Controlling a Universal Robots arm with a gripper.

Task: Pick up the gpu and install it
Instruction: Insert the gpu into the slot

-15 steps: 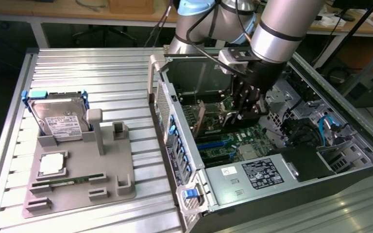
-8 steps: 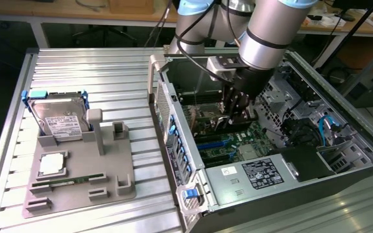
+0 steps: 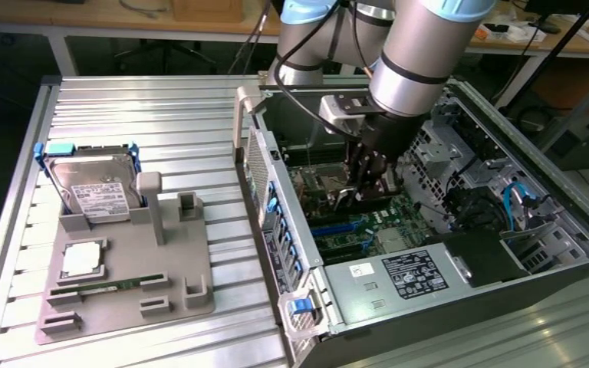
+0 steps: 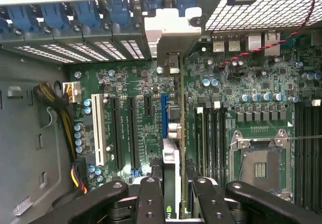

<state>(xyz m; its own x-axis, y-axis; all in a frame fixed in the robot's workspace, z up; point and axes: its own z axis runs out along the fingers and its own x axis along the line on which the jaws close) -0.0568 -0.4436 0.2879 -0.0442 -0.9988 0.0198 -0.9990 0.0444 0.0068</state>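
Working from the exterior view's left toward the open case [image 3: 258,157]: just beside the case sits the grey holder [image 3: 120,307] with the hard drive [image 3: 95,192] and memory stick [image 3: 110,285] on it. Then inside the case, over the motherboard [image 3: 376,234], is the gripper [image 3: 370,182], clamped on the gpu [image 3: 348,202]; the card stands on edge, deep in the case.

My take on doing this step well: keep the card dead upright and parallel to the blue slot [image 4: 163,113]; let the bracket [image 4: 170,30] meet the case's rear wall squarely; press straight down and evenly, no rocking, or one end of the connector could bind.

What each view gives you: the exterior view shows how far into the case the arm reaches and the holder outside the case, and the blue slot shows too. The wrist view looks down the card's edge from above the case floor; you get the black slots [image 4: 123,133], the blue slot, then the gpu [image 4: 172,158] pinched between the fingers [image 4: 149,194], then the CPU socket [image 4: 259,163]. The card runs along the blue slot, on it or just beside it; I can't tell which, nor whether it's seated.
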